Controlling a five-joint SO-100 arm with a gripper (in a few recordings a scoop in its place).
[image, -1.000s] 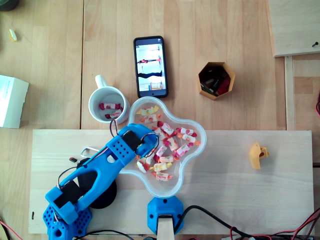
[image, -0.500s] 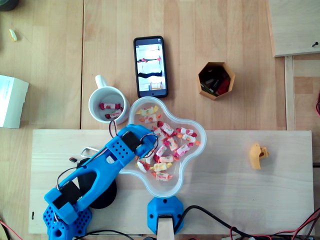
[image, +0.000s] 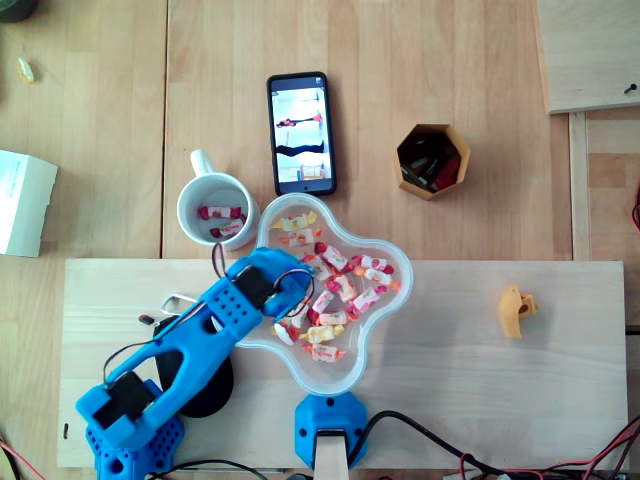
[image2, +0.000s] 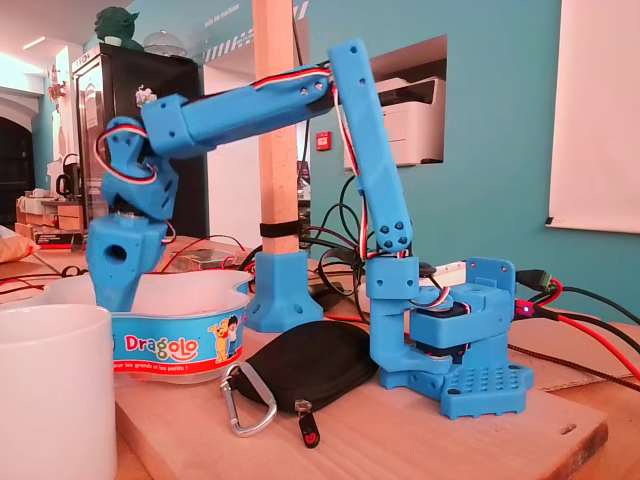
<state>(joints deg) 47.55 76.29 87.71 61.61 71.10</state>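
Overhead view: the candy bowl (image: 398, 262) sits at centre, its longer span running top to bottom with one lobe bulging right; the wrapped candies (image: 342, 288) inside lie at mixed angles; the blue arm (image: 190, 350) slants from lower left toward upper right; its gripper (image: 287, 300) hangs over the bowl's left rim, its opening hidden under the wrist; the white mug (image: 186, 200), just upper left, holds a few more sweets.

Fixed view: the arm folds over and down at left; the gripper (image2: 112, 275) dips behind the bowl's wall, so I cannot tell how wide it stands.

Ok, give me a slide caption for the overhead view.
Blue gripper at the left side of the bowl of wrapped candies, beside a white mug holding a few more.
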